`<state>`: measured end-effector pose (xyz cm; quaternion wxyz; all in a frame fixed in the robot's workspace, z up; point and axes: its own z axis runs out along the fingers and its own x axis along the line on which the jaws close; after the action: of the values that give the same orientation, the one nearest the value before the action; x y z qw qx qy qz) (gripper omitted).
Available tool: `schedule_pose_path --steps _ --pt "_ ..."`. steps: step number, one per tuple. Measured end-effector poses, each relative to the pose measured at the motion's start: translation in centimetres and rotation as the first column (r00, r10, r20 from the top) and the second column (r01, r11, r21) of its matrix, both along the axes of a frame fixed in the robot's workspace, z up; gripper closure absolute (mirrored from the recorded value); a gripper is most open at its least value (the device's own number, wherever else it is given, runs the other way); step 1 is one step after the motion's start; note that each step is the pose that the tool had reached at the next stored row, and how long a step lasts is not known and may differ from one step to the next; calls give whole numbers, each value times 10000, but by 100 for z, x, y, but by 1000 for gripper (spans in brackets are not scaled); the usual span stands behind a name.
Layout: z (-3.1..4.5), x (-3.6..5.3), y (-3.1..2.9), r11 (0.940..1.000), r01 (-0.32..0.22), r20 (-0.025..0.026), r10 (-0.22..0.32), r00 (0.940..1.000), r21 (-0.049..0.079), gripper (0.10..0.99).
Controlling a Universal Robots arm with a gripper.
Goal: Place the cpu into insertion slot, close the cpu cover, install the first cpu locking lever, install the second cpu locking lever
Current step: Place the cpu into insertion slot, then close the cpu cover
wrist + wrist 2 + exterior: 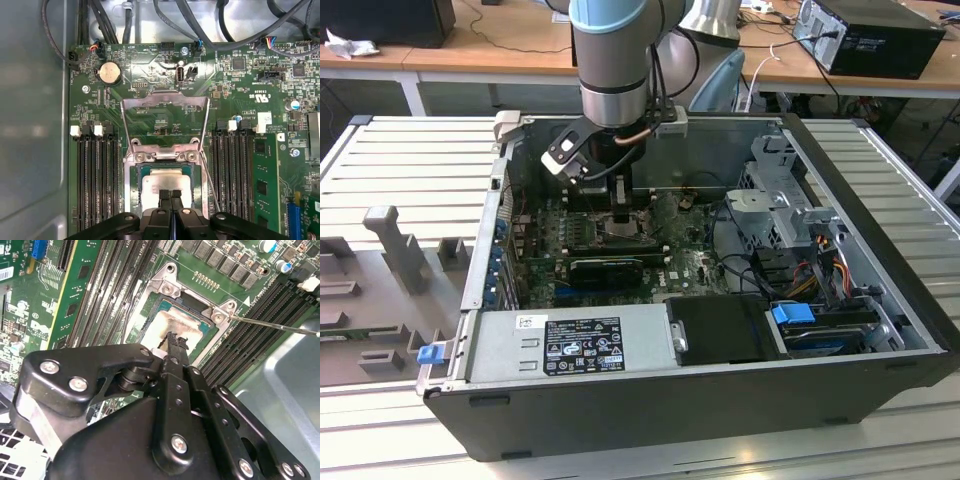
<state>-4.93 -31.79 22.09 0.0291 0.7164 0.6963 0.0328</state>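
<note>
Black two-finger claw (170, 194) hangs directly over the small flat square cpu w/ pale silvery top (166, 176). Claw is narrow, fingertips pressed together. Tips sit over the cpu's edge; can't tell if they touch it.

Cpu lies flat inside the square dark insertion slot w/ metal rim (131, 195), w/ the green circuit board (150, 65) all around. Thin silvery cpu cover frame w/ square window (165, 99) is swung open, tipped back on its hinge edge on the side away from the claw; board shows thru the window. Thin steel lever rod (210, 182) stands loose beside the slot, angled off, unlatched.

Room: long black memory slots (95, 180) flank the slot close on both sides. Black cables (100, 20) run beyond the cover, near the case wall.

Container: open black PC case (720, 400) holds the board, a grey power supply box (570, 340), a long black finned card (610, 270) and a metal drive cage (780, 200). Grey-and-blue arm (615, 50) stands over the case interior.
</note>
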Motion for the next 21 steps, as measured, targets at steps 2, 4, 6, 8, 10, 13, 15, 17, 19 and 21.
schedule_pose_path --steps 2,4,6,8,10,13,15,17,19,21 --pt "9 0 1 10000 0 2 0 10000 2 980" --pt "11 42 0 10000 1 -36 -1 10000 -1 980" --pt "11 57 0 10000 0 -58 0 10000 -1 980" --pt "18 57 0 10000 1 -59 -1 10000 -2 980" --pt "39 57 0 10000 1 -58 -1 10000 -1 980" --pt "109 57 0 10000 1 -57 -1 10000 0 980" --pt "138 57 0 10000 1 -57 -1 10000 0 980" --pt "186 57 0 10000 1 -57 -1 10000 0 980" --pt "232 57 0 10000 1 -57 -1 10000 0 980" --pt "273 57 0 10000 1 -57 -1 10000 0 980"
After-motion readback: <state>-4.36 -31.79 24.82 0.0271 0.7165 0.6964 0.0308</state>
